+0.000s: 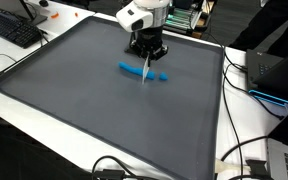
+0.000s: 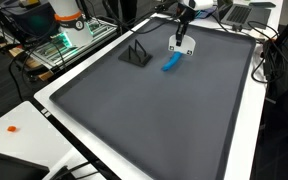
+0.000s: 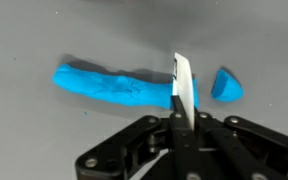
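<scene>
My gripper [image 3: 181, 118] is shut on a thin white blade [image 3: 184, 84] that points down onto the grey mat. In the wrist view the blade stands at the right end of a long blue dough roll [image 3: 109, 85]. A small blue cut-off piece [image 3: 227, 86] lies just right of the blade, apart from the roll. In both exterior views the gripper [image 1: 147, 48] [image 2: 181, 42] hovers right over the blue roll [image 1: 134, 69] [image 2: 171, 63] near the mat's far side. The small piece [image 1: 163, 75] lies beside it.
The grey mat [image 1: 104, 120] covers a white table. A black angled stand [image 2: 136, 55] sits on the mat near the dough. A keyboard [image 1: 12, 30], cables [image 1: 239, 160] and a laptop [image 1: 274, 75] lie around the mat's edges.
</scene>
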Controlling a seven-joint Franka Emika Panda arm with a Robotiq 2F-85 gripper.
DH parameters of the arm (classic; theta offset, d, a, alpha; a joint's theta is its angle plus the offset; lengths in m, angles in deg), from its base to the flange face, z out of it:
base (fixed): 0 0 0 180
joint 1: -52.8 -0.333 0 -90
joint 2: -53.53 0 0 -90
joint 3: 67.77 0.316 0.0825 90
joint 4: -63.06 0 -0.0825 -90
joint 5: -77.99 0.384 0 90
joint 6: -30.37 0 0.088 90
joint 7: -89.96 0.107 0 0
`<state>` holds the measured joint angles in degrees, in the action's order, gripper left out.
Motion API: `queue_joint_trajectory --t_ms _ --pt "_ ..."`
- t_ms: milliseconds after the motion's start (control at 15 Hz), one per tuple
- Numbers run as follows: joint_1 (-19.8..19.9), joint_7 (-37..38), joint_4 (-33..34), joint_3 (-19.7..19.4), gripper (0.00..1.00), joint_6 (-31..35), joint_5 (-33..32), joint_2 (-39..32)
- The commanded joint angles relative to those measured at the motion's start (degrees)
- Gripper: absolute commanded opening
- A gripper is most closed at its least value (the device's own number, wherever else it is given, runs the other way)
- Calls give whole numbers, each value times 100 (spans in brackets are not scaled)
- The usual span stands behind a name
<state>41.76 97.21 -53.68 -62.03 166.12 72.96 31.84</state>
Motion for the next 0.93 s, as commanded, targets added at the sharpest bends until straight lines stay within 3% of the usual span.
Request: queue_joint_trajectory --t_ms 0,867 --pt "-16 -99 -1 -21 1 112 -125 -194" --pt "-6 -136 -136 10 1 374 -19 -403"
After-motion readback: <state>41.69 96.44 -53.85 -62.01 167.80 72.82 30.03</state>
